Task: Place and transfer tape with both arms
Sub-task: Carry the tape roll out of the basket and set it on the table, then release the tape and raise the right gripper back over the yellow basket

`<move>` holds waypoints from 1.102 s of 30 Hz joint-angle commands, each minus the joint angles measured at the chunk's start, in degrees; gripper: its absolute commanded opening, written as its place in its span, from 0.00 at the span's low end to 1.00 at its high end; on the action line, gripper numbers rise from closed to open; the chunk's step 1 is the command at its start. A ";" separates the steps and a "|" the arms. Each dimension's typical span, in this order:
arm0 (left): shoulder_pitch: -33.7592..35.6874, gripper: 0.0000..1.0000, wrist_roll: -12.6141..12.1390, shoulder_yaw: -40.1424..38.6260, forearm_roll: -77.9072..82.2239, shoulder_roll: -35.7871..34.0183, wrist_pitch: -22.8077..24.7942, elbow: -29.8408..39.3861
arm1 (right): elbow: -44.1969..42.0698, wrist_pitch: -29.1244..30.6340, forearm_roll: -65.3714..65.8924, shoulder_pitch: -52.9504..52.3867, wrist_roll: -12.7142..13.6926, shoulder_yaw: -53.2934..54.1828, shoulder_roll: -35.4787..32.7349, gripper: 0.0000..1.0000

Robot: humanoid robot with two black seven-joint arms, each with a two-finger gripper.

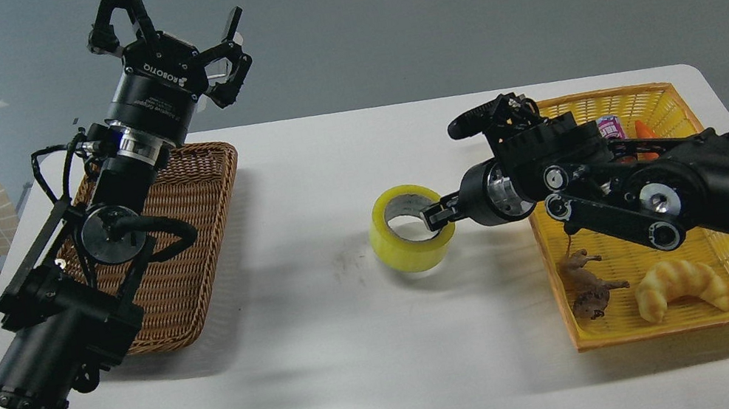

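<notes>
Right claw (436,214) is at the tape (411,228), mid-bench, fingers clamped on the near wall of the roll, one fingertip poking inside the core. Tape is held just off the white bench (332,360) btw the two baskets, closer to the yellow basket (685,322) on the right. Right arm reaches across that basket w/ its wrist over the rim. Inside the yellow basket: a croissant toy (683,287), a small brown animal figure (589,285), plus a pink item (611,126) and something orange (644,130) at the back, half hidden. Left claw (170,40) is up high, fingers spread wide, holding nothing, above the far end of the brown wicker basket (195,264) on the left. Tape and left claw are well apart.
</notes>
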State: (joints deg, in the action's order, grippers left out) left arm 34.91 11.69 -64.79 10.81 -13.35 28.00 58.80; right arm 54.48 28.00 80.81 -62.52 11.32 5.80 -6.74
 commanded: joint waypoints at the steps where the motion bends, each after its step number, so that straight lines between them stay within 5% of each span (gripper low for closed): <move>1: -0.01 0.98 0.00 0.01 0.00 0.08 0.00 0.00 | -1.65 0.00 0.14 -0.23 -0.07 -0.53 2.43 0.00; 15: 0.07 0.98 0.09 -0.07 0.00 0.00 0.00 0.00 | -4.91 0.00 0.23 -1.55 -0.07 -4.40 5.60 0.00; 18: 0.07 0.98 0.00 -0.07 0.00 0.08 0.00 0.00 | -4.91 0.00 0.14 -1.55 0.02 -3.52 5.69 0.74; 21: 0.07 0.98 0.00 -0.07 0.00 0.08 0.00 0.09 | -4.91 0.00 0.05 -1.47 0.10 -2.73 5.69 0.98; 33: 0.16 0.98 0.00 0.01 0.00 -0.53 0.00 0.09 | -2.46 0.00 -0.83 -5.68 0.19 3.32 1.31 1.00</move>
State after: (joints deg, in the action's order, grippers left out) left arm 35.09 11.69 -64.87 10.81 -13.81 28.00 58.89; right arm 50.96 28.00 80.02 -67.42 11.51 6.09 -2.98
